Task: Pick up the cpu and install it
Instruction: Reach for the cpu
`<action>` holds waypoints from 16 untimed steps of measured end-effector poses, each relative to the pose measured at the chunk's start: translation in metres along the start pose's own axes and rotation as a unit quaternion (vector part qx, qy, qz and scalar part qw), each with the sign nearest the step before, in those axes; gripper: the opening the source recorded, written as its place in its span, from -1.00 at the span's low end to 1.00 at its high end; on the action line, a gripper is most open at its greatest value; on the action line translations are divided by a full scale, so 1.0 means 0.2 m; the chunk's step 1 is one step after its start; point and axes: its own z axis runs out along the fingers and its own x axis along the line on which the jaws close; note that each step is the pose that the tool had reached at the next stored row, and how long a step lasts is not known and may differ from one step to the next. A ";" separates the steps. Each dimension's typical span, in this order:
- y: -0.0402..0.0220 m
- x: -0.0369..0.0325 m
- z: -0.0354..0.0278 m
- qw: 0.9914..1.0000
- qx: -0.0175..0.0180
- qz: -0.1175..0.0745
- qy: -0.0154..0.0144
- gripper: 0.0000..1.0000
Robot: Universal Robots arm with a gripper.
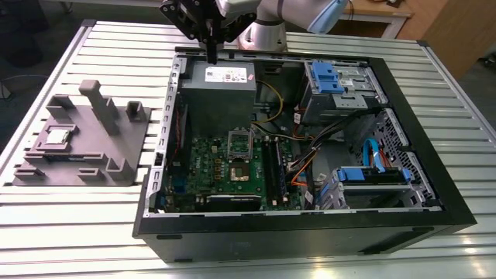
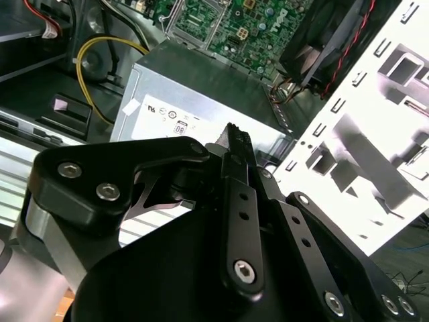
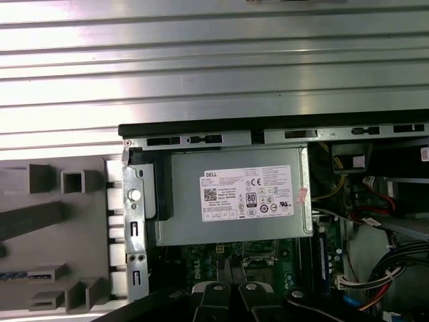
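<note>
Gripper closed, empty, above power supply at case edge, cpu well apart on grey holder

Slatted metal counter, its ribs running across the exterior view. Two items rest directly on it: a black desktop computer case, laid on its side with the open side up, and, just beside it at the exterior view's left, a grey moulded parts fixture with upright posts.
</note>
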 end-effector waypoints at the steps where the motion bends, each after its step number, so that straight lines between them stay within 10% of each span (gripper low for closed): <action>1: 0.000 0.001 0.000 1.000 0.000 0.000 0.000 -0.80; 16: -0.001 0.017 0.000 1.000 0.000 0.000 0.000 -0.80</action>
